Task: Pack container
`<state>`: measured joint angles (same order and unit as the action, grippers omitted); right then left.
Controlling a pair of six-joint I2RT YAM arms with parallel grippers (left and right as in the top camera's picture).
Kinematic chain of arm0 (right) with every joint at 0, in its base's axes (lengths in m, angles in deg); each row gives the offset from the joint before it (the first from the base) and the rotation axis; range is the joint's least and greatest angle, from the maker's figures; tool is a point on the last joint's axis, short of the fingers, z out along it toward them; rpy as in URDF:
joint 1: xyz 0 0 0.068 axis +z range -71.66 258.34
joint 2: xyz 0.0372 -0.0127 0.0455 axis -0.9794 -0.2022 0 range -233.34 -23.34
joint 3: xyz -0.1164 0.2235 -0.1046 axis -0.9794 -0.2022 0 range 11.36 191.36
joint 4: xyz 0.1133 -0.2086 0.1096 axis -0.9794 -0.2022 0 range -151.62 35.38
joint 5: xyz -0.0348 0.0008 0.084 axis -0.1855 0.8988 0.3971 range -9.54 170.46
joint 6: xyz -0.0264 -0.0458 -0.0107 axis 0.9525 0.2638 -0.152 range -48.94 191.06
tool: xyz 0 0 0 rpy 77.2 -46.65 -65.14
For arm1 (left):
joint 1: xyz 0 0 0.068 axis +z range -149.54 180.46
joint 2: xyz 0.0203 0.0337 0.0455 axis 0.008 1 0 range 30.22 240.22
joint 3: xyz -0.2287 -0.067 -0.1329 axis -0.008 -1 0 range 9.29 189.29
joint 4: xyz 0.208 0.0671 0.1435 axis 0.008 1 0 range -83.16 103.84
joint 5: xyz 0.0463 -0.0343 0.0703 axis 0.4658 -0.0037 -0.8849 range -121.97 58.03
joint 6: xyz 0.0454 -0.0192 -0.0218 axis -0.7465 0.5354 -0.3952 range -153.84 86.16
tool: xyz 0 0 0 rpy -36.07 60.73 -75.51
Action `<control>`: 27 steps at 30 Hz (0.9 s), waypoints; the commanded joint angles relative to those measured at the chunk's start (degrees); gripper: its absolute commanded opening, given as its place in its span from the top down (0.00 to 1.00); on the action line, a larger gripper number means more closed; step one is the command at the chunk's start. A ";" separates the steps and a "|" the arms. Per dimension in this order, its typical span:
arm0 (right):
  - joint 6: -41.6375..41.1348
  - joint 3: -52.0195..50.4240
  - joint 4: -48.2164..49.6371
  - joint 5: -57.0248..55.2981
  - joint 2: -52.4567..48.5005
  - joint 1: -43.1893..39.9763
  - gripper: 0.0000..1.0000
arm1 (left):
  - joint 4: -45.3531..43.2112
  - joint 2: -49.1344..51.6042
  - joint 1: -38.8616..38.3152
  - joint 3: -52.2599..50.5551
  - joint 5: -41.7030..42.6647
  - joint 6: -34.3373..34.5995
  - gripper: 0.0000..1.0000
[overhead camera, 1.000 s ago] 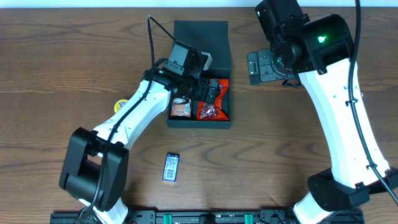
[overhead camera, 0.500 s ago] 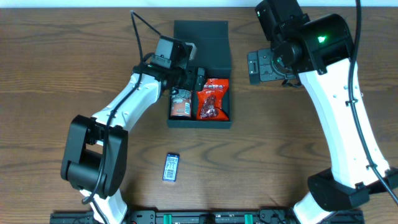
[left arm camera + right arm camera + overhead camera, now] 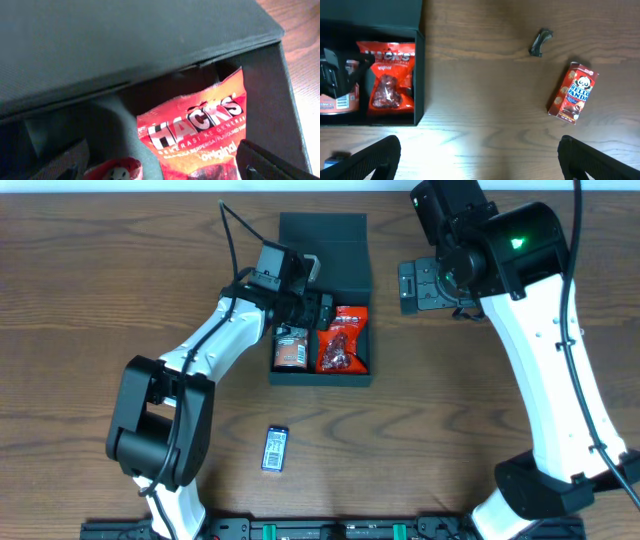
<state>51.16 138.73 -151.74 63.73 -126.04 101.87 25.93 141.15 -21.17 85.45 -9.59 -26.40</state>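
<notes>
Partly packed: container [image 3: 320, 379], open at far centre, holds Hacks bag [image 3: 343, 340] and what looks like a small tin [image 3: 290, 353], left gripper [image 3: 318, 307] over it, jaws apart and empty, right gripper [image 3: 418, 287] just right of it also spread wide, blue packet [image 3: 275, 449] and Hello Panda box [image 3: 572, 92] outside, unpacked.

Left side first. My left arm [image 3: 215, 345]: white moulded shell links with black joint housings between them, and a large black shoulder block [image 3: 150, 430] at the near end. A thin black cable [image 3: 228, 235] loops free off the far housing.

My right arm [image 3: 560, 380]: the same white shells, with a black base joint [image 3: 535, 490] near. The bulky black far housing [image 3: 490, 260] carries a small green light [image 3: 517, 242], lit. A black cable [image 3: 577, 205] trails along its right side.

My left fingers [image 3: 272, 160]: matte black, straight-edged, blurred. My right fingers [image 3: 370, 160]: dark grey, rounded, out of focus.
</notes>
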 commanded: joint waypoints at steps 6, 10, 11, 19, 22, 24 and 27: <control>-0.85 -0.04 -0.11 -1.33 0.04 -0.55 0.01 | 4.72 1.36 0.07 0.61 0.37 0.33 0.05; -0.85 -0.04 -0.02 -1.40 0.04 -0.90 0.01 | 6.80 -0.04 0.07 0.61 0.37 0.33 0.05; -0.83 -0.04 0.02 -1.51 0.04 -1.01 0.01 | 7.23 -0.63 0.07 0.61 0.35 0.31 0.05; -0.85 -0.07 0.07 -1.51 0.04 -1.55 0.01 | 10.36 -5.29 0.07 0.61 0.07 0.33 0.05; -0.83 -0.07 0.31 -1.53 0.04 -1.62 0.01 | 10.49 -6.43 0.07 0.61 -0.07 0.33 0.05; -0.83 -0.07 0.46 -1.55 0.04 -1.62 0.01 | 10.49 -7.52 0.07 0.61 -0.07 0.33 0.05; -0.83 -0.07 0.31 -3.30 0.04 -1.62 0.01 | 11.02 -10.84 0.07 0.61 -0.59 0.55 0.05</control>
<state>51.12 138.73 -151.37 62.97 -126.04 100.69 36.49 133.74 -21.19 86.24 -9.49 -26.35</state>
